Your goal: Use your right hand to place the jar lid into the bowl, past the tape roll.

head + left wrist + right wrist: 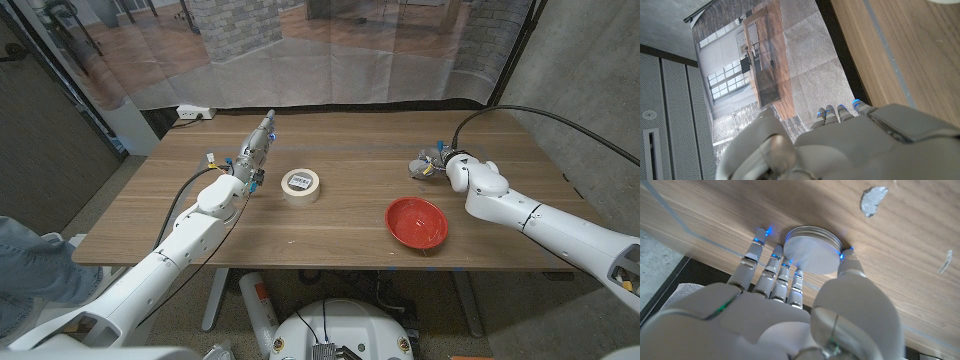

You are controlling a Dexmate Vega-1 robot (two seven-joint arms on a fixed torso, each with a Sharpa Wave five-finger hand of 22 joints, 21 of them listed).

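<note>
The silver jar lid (810, 252) lies on the wooden table at the far right. My right hand (438, 161) reaches over it, and in the right wrist view the right hand (790, 310) has its thumb on one side of the rim and its fingers on the other, pinching the lid. The red bowl (417, 221) sits nearer the front edge, just front-left of that hand. The white tape roll (301, 185) lies at the table's middle. My left hand (254, 152) stands left of the roll with fingers stretched out and nothing in it, as the left hand (840, 140) also shows.
A white power strip (193, 112) lies on the table at its back left corner. A person's leg in jeans (25, 262) is at the left edge. Small silvery scraps (873, 200) stick to the wood beyond the lid.
</note>
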